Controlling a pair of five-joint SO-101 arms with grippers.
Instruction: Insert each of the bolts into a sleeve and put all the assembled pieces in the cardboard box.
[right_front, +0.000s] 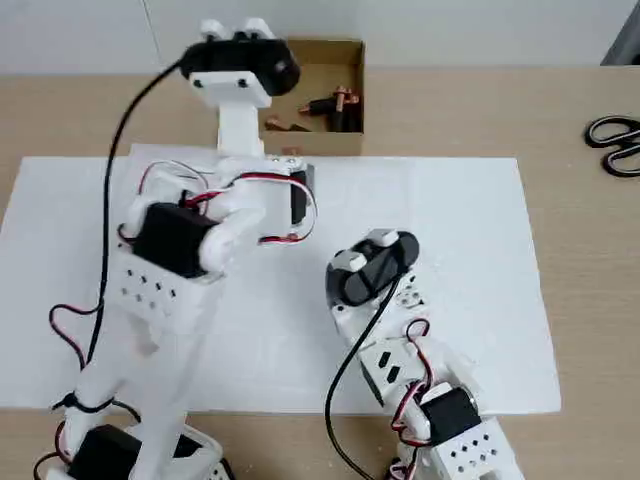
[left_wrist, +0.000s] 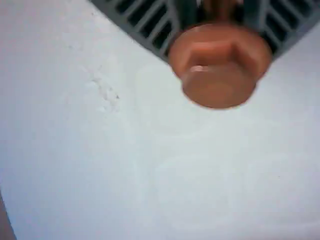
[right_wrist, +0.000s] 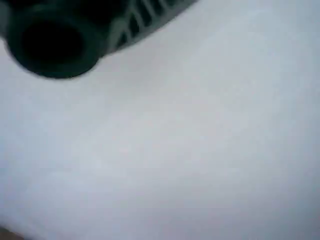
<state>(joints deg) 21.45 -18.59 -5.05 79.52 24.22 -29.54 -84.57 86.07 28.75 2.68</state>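
Two white plastic arms work over a flat white paper sheet (right_front: 470, 300) spread on a pale wood-grain table (right_front: 580, 260). The left gripper (left_wrist: 220, 11) is clamped on one copper-coloured metal bolt (left_wrist: 220, 65), its grey ribbed fingers (left_wrist: 142, 17) on either side of the shank. The bolt's hexagonal head, on a round flange, faces the wrist camera above the paper. In the high view this arm stretches toward the far edge, its end just near of the box.

The right gripper (right_wrist: 85, 15) grips one black cylindrical sleeve (right_wrist: 52, 42) beside a grey ribbed finger (right_wrist: 142, 17), and the sleeve's round open bore faces the camera over the same paper. In the high view the right arm sits near the middle of the sheet, well apart from the box.

At the far edge stands an open brown cardboard box (right_front: 330, 144) holding assembled pieces (right_front: 330, 104), black sleeves with copper ends. At least two can be counted; the arm hides part of the box. One pair of black-handled scissors (right_front: 615, 145) lies at the far right.
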